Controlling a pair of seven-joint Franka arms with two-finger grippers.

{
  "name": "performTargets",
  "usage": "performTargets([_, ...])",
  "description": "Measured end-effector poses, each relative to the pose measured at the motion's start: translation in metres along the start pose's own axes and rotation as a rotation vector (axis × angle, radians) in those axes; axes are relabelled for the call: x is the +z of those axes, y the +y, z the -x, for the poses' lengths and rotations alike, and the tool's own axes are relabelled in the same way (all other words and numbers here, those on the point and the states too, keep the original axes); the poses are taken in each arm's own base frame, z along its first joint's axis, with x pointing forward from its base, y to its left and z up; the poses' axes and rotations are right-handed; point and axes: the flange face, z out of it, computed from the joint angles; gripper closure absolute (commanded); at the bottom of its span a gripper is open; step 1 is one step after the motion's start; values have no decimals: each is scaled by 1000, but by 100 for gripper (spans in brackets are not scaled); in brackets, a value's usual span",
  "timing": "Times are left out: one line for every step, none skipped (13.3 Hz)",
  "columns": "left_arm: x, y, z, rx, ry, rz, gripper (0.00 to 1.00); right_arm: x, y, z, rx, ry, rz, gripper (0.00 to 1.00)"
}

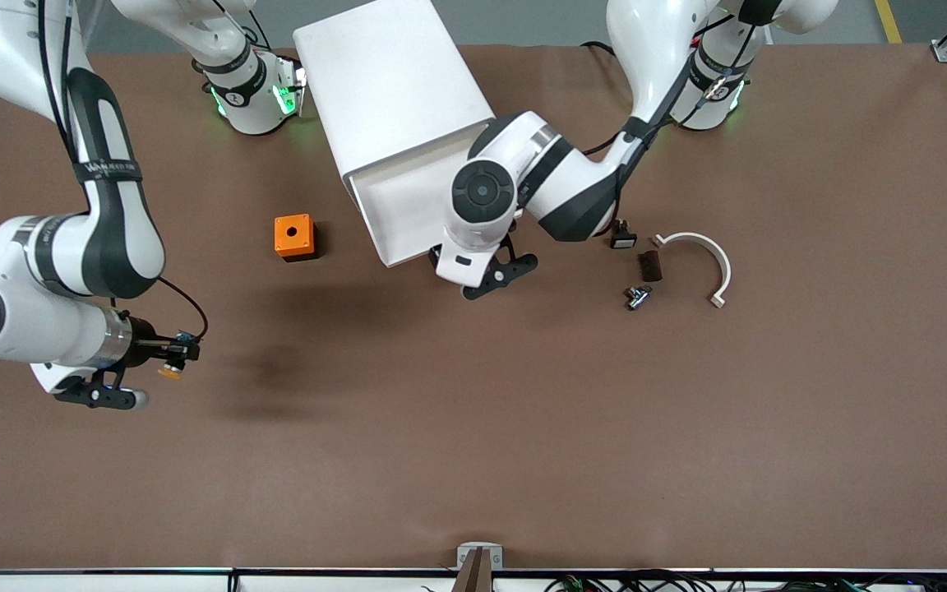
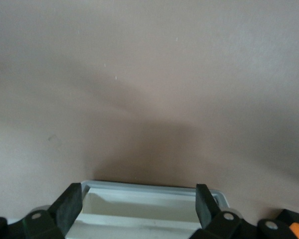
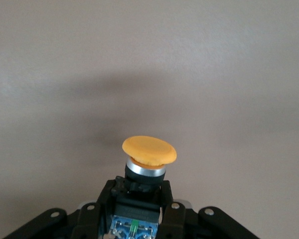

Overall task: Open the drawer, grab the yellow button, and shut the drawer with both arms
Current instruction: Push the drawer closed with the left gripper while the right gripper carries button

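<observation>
One button [image 3: 149,152] in right pincer [image 3: 139,196]; one drawer [image 1: 408,215] open.

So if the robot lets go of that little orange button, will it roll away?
Probably a bit. The button has a round orange cap and round body, so lying sideways it might roll in a curve. It looks small and likely light, held by the right tool over bare table. Its cap is wider than the body, so standing on its rear end it may tip.
</observation>
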Motion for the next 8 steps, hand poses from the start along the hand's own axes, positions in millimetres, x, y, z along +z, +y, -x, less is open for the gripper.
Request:
performTargets([5,0,8,5,-2,-11,0,14,2,-4,-29,7,7,98])
performTargets([9,0,18,13,-4,-22,0,30,6,-9,-55,13,12,98])
performTargets([11,0,28,22,-9,-29,0,46,10,-13,-76,18,17,98])
performTargets([13,1,39,32,-18,-32,0,60,17,-17,-95,20,21,97])
performTargets([16,1,51,36,-28,-37,0,70,24,-19,-116,17,23,97])
performTargets([19,2,62,38,-38,-43,0,78,30,-20,-131,12,24,97])
performTargets([23,3,71,38,-48,-49,0,84,35,-21,-147,13,26,97])
performTargets([27,3,80,39,-56,-57,0,91,39,-21,-167,23,28,96])
